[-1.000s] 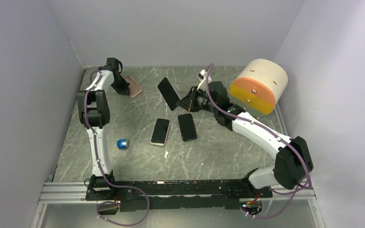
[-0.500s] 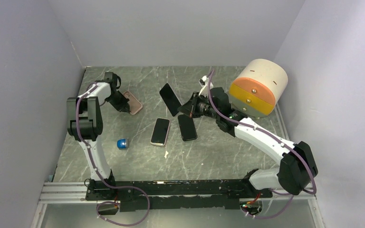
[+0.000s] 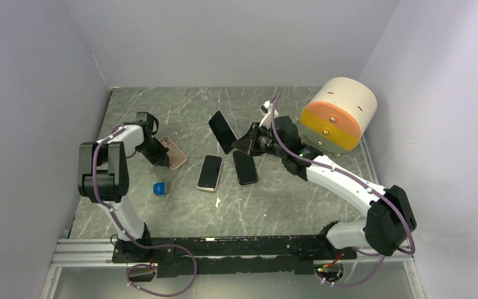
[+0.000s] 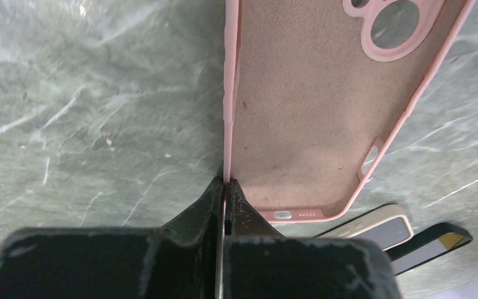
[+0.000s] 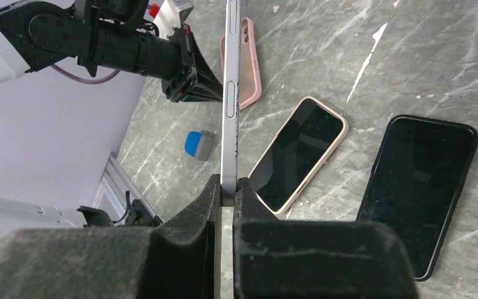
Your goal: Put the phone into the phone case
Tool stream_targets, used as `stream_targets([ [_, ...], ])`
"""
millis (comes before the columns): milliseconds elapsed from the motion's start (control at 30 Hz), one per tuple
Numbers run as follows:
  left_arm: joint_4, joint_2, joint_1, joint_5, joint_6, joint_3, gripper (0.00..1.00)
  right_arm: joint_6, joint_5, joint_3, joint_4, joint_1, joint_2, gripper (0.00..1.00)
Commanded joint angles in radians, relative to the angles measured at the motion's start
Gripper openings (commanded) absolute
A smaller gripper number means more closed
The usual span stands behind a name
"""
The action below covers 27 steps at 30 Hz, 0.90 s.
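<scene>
Small blue block (image 3: 160, 188) on grey table (image 3: 274, 199); beige-orange drum (image 3: 342, 106) at right

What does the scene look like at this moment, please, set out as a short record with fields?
left fingers: shut on one long edge of the case
case: pink, empty, inside facing the left wrist camera
right fingers: shut on one end of the phone
phone: dark, held above the table, not yet in the case
table: two spare phones lying flat, plus a blue block
far right: round drawer unit
</scene>
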Motion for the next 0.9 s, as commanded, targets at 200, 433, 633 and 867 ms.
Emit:
stream_targets([
  [200,0.035,-0.166,-0.012,0.05,-0.021,-0.106,0.4,0.024,0.011,0.031,0.112,0.027,0.03,0.0],
  [433,-0.082,-0.219,0.018,0.128,0.07,0.026,0.78,0.027,0.004,0.078,0.123,0.058,0.096,0.0],
  [633,-0.044,-0.208,0.19,0.29,0.117,0.066,0.79,0.044,-0.01,0.109,0.179,0.095,0.19,0.0],
  [867,0.012,-0.198,0.284,0.26,0.134,0.031,0.72,0.025,-0.013,0.195,0.208,0.157,0.344,0.0],
])
